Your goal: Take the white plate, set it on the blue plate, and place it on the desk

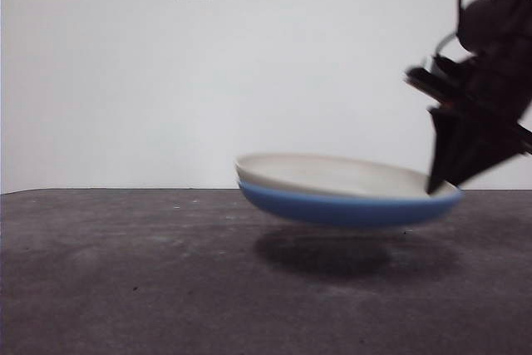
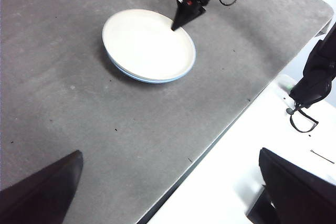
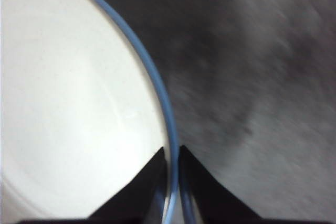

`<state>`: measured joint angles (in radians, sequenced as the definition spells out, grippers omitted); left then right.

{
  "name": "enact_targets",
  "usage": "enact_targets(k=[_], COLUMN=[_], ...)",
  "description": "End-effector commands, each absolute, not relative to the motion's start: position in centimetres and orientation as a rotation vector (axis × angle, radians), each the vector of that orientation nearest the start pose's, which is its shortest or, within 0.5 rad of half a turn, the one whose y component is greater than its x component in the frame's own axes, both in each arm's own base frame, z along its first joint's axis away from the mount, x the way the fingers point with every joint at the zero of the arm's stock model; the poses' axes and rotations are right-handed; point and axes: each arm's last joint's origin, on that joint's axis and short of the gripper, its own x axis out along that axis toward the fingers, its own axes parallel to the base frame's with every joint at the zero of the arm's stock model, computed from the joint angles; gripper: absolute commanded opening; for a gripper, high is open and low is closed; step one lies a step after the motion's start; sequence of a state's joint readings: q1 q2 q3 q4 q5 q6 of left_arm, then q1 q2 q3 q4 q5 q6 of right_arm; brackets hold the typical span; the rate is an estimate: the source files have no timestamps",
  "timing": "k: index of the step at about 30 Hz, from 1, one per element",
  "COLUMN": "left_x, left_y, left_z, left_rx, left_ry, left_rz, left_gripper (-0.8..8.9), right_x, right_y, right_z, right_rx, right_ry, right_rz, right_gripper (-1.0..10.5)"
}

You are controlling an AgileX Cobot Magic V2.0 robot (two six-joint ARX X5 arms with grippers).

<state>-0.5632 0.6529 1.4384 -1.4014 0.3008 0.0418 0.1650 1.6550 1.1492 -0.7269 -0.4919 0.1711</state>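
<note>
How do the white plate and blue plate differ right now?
Colour: the white plate is matte cream, the blue plate glossy mid-blue.
Position: the white plate sits nested on top, the blue plate underneath.
Visibility: the white plate's whole inside shows; of the blue plate only the rim and outer wall show.
Shared: both are round, shallow and similar in width, pinched at the rims by the right gripper and held off the desk.

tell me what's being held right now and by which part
The right gripper pinches the rims of the stacked round cream plate and glossy blue plate, lifted off the desk.
</note>
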Motion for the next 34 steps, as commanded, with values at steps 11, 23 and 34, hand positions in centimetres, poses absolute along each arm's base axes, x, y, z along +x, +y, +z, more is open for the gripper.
enact_targets(k=[11,23,34], left_x=[1.4,1.4,1.4], left_y=[-1.9,-1.9,-1.9], left_z=[43.2,43.2,43.2], left_rx=[0.113,0.112,0.113], left_ry=[0.538,0.538,0.542], left_rz=[-0.856,-0.855,-0.856], left_gripper=[5.62,5.61,5.61], right_x=[32.3,33.8,34.0], right_y=[13.7,15.8,15.7], right_z=[23.1,18.2,17.5], right_rx=[0.361,0.313,0.268], right_ry=[1.263,1.367,1.366], right_rz=[0.557,0.487,0.434], right_gripper=[0.0,0.0,2.4])
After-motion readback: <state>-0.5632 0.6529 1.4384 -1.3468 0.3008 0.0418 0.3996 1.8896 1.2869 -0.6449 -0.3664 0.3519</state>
